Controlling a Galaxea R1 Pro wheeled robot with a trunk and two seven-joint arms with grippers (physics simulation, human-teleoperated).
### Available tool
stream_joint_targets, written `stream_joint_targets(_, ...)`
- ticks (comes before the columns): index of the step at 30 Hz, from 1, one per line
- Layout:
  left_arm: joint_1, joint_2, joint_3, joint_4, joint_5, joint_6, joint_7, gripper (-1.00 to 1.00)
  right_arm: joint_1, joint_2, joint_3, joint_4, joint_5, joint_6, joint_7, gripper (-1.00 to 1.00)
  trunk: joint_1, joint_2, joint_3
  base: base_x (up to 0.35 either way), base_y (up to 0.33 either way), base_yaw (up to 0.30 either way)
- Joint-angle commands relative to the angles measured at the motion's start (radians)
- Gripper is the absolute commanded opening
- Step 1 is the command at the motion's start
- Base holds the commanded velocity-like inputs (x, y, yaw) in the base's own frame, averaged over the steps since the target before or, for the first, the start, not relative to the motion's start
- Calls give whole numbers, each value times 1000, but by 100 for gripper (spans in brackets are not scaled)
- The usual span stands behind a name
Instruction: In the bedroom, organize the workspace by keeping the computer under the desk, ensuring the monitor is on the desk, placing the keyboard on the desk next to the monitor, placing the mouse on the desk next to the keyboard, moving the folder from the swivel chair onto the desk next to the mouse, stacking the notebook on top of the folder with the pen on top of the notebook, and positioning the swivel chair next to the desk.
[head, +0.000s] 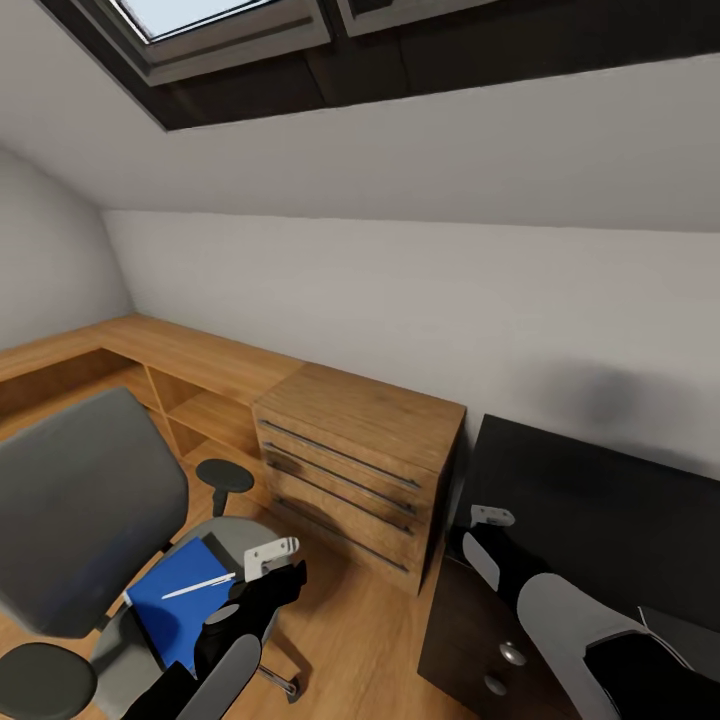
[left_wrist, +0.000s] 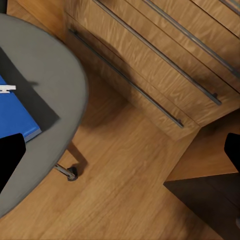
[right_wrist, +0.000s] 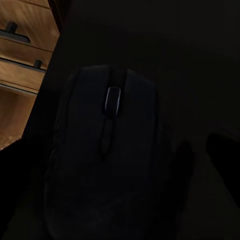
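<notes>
Item: folder (head: 180, 600), blue, flat on the swivel chair (head: 80, 520) seat; pen (head: 198, 587) on top.
Left gripper (head: 262, 580): above the seat edge, jaws apart, empty.
Right gripper (head: 490, 530): over the black tabletop (head: 600, 520), close above the mouse (right_wrist: 107, 160); jaw state cannot be told.
Drawer cabinet (head: 360, 470): closed, contents unseen.
Risk: lifting the folder tilted could roll the pen off.

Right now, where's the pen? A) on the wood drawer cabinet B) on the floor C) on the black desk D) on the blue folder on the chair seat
D: the white pen lies across the blue folder, which rests on the grey seat of the swivel chair, beside the left pincer.
</notes>
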Motion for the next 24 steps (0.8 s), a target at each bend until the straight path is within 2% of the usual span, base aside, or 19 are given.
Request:
stream_joint_targets(1,-1,1,-2,-2,5,2,7,100,-1,-1,8,-2,-7,6,-7,-100,0,-1,-1,0,0,0)
stream_joint_targets(24,-1,2,-2,1,12,3,7,100,-1,0,8,-13,-8,4,-5,-100,0,-1,-1,0,0,0)
